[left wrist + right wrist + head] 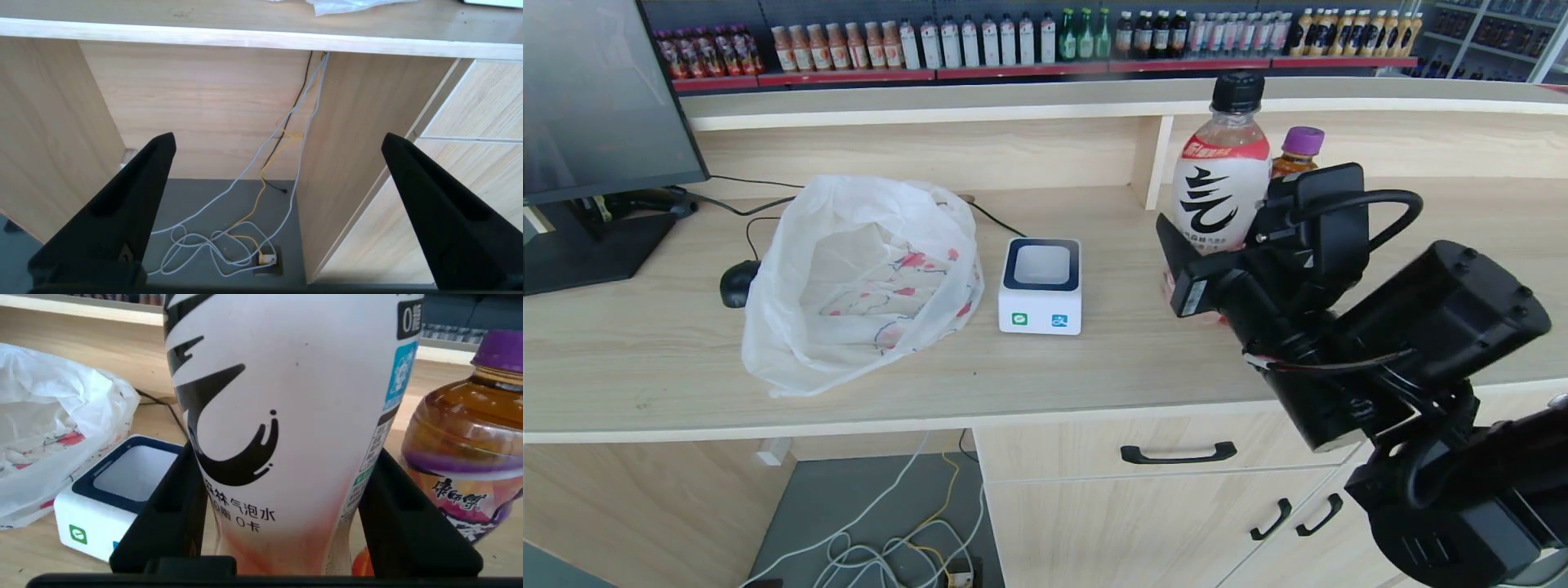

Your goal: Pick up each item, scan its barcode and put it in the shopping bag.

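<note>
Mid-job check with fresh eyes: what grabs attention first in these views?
The right gripper clasps the tall white-labelled bottle at the right side of the counter, with a purple-capped bottle just behind it. Next comes the open white shopping bag at centre-left, with the white scanner between the bag and the bottles.

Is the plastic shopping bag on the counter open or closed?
Open. The shopping bag sits on the counter with its mouth spread wide, showing its inside.
</note>
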You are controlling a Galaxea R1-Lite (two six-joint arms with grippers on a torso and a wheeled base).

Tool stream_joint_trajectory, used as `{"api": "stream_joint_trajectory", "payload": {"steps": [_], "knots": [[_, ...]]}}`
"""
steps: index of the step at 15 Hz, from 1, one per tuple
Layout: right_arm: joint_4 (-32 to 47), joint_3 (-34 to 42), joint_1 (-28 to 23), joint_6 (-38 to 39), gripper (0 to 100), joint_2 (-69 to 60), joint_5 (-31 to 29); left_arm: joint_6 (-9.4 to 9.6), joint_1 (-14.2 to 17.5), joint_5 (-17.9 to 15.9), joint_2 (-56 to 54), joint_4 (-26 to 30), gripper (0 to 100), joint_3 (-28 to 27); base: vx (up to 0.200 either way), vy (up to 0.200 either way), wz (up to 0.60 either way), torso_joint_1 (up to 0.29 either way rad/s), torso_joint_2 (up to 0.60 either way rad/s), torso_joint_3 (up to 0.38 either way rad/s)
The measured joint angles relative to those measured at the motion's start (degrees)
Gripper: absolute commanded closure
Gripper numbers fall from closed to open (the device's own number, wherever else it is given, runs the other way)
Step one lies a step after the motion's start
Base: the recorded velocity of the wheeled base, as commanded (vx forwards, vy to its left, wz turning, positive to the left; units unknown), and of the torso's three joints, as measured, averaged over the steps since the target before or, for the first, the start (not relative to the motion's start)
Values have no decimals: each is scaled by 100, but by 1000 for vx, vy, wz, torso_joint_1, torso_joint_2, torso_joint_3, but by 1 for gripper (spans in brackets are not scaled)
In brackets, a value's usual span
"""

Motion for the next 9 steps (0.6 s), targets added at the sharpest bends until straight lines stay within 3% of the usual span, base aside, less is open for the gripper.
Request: {"api": "stream_joint_trajectory", "payload": {"steps": [5, 9], "knots": [[-265, 1510, 627, 0, 100, -521, -22, 0, 0, 0, 0, 0, 0, 0, 0, 0, 0, 0, 0, 0], [-271, 2383, 1577, 57, 100, -1051, -945, 2, 0, 0, 0, 0, 0, 0, 0, 0, 0, 0, 0, 0]]}}
